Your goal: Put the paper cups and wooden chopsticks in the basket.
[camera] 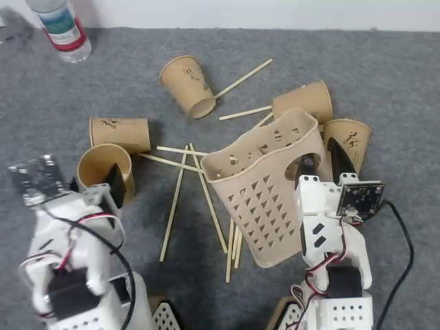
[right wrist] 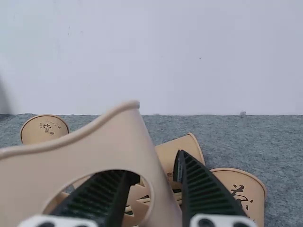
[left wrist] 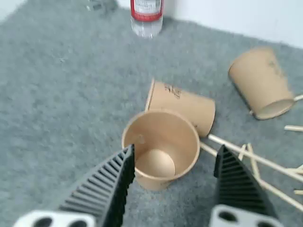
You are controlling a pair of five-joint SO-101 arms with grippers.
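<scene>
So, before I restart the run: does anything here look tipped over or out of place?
Yes. The basket sits tilted, its handle wall between the fingers of the right gripper. Four paper cups lie on their sides, and chopsticks are scattered, some under the basket. One cup stands upright.

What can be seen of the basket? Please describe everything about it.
The basket looks like beige plastic. Its walls are pierced by triangular holes, and there is a rounded handle opening below the rim. It stands tilted, mouth up, and what shows of its inside is empty. The right gripper clamps its wall at the handle opening, with one finger through the opening. Its base lies over some chopsticks, and two paper cups lie close behind it.
</scene>
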